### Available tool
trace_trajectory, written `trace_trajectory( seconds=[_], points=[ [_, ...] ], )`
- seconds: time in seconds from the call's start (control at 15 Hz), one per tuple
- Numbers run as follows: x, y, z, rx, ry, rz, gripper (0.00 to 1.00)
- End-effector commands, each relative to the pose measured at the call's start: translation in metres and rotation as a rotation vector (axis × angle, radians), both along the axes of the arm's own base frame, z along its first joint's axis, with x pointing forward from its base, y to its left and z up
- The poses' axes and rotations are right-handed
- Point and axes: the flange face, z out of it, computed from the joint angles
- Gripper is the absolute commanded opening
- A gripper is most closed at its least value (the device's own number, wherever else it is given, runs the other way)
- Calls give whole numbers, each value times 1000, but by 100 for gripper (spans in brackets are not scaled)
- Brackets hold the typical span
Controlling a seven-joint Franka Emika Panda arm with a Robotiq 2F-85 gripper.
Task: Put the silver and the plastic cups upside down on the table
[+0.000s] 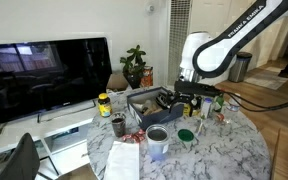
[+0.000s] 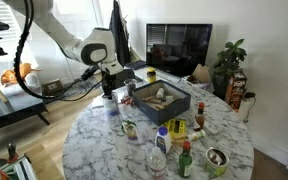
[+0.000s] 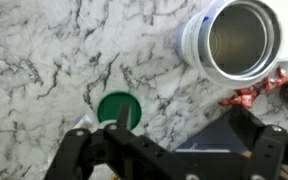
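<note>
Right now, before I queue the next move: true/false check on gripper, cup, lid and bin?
1. The gripper is open and empty. True.
2. The silver cup is already upside down. False: its mouth faces up, and the wrist view looks into it.
3. The green lid sits on the table, apart from that cup. True.
4. The grey bin on the table is empty. False: an exterior view shows things lying in it.
</note>
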Motion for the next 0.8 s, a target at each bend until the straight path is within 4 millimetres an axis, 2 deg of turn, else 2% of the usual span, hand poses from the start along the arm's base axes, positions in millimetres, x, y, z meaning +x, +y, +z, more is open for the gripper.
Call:
trace_trajectory(
  seconds=[0.0, 0.47, 0.53, 0.6, 0.67, 0.73],
  points=[
    [10, 41, -21, -56, 65, 93, 100],
    [29, 81, -65, -96, 112, 167, 98],
    [31, 84, -69, -97, 116, 170, 89],
    [32, 87, -74, -102, 123, 169, 73],
    [33, 88, -78, -114, 126, 161, 70],
    [35, 90, -79, -133, 119, 145, 63]
  ],
)
